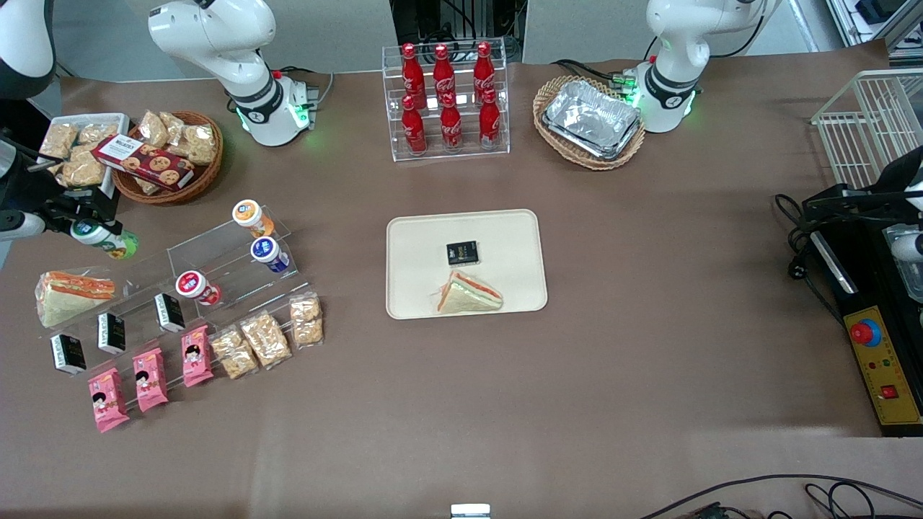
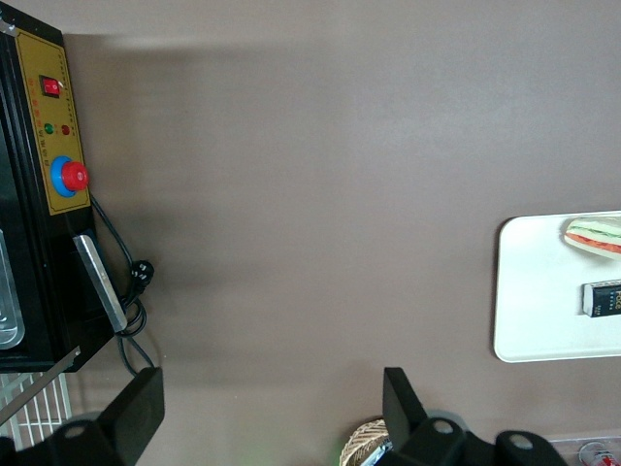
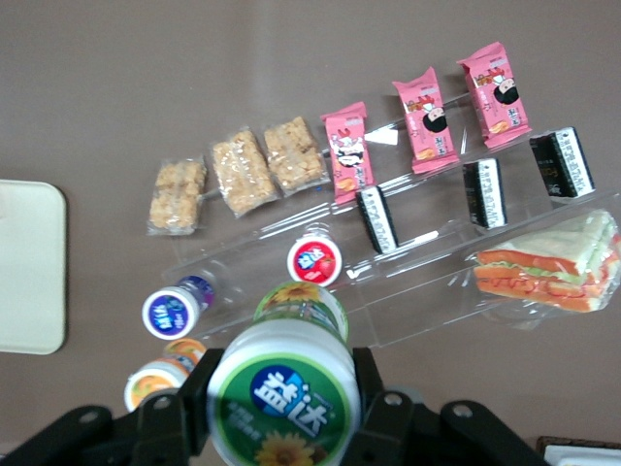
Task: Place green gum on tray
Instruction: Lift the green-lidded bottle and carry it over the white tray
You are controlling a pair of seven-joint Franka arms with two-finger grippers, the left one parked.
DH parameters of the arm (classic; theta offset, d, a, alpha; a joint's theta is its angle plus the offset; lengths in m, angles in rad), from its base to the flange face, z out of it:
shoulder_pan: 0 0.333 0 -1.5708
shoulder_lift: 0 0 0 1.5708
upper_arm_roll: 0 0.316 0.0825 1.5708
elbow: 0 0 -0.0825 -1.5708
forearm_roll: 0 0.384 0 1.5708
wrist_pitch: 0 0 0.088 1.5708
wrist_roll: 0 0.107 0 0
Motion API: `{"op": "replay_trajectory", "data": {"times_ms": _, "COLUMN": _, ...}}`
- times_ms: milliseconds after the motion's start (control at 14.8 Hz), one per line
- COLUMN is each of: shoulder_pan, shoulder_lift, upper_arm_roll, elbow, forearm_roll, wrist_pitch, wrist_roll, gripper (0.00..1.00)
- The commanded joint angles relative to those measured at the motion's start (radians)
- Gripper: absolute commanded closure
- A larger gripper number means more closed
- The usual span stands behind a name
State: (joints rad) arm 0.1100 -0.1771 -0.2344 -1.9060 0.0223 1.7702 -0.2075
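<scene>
Right arm's gripper [image 1: 92, 229] sits at the working arm's end of the table, raised above the clear acrylic display stand [image 1: 216, 270], fingers clamped on the green gum [image 1: 104, 238]. The bottle lies tilted in the grip. In the right wrist view the gripper [image 3: 281, 408] has one black finger pressed against each side of the green gum [image 3: 283, 393], white lid and green round label facing the camera.

Under it, on the stand's steps: orange-labelled bottle [image 1: 249, 215], blue-labelled bottle [image 1: 267, 252], red-labelled bottle [image 1: 193, 285], three small black packets [image 1: 112, 333], and a wrapped sandwich [image 1: 72, 294] at the stand's end. Pink snack packs [image 1: 150, 378] and oat bars [image 1: 267, 337] lie on the stand's front step, nearer the front camera.

The tray [image 1: 411, 238] lies mid-table, well apart from the gripper, toward the parked arm's end. It carries a small black packet [image 1: 462, 252] and a sandwich wedge [image 1: 467, 294]; gum not on it.

Farther from the front camera: rack of red cola bottles [image 1: 447, 101], wicker basket of foil trays [image 1: 590, 121], basket of cookies [image 1: 166, 155].
</scene>
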Motion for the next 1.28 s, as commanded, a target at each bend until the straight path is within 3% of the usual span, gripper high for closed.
{"op": "replay_trajectory", "data": {"times_ms": 0, "shoulder_pan": 0.069, "shoulder_lift": 0.027, "upper_arm_roll": 0.053, "elbow": 0.093, "forearm_roll": 0.013, "wrist_pitch": -0.078, "wrist_roll": 0.204, "gripper": 0.73}}
{"op": "replay_trajectory", "data": {"times_ms": 405, "shoulder_pan": 0.183, "shoulder_lift": 0.042, "upper_arm_roll": 0.213, "elbow": 0.091, "forearm_roll": 0.016, "wrist_pitch": -0.094, "wrist_roll": 0.696, "gripper": 0.73}}
{"op": "replay_trajectory", "data": {"times_ms": 743, "shoulder_pan": 0.350, "shoulder_lift": 0.111, "upper_arm_roll": 0.217, "elbow": 0.076, "forearm_roll": 0.059, "wrist_pitch": -0.019, "wrist_roll": 1.003, "gripper": 0.73}}
{"op": "replay_trajectory", "data": {"times_ms": 1216, "shoulder_pan": 0.562, "shoulder_lift": 0.277, "upper_arm_roll": 0.216, "elbow": -0.040, "forearm_roll": 0.047, "wrist_pitch": 0.288, "wrist_roll": 1.408, "gripper": 0.73}}
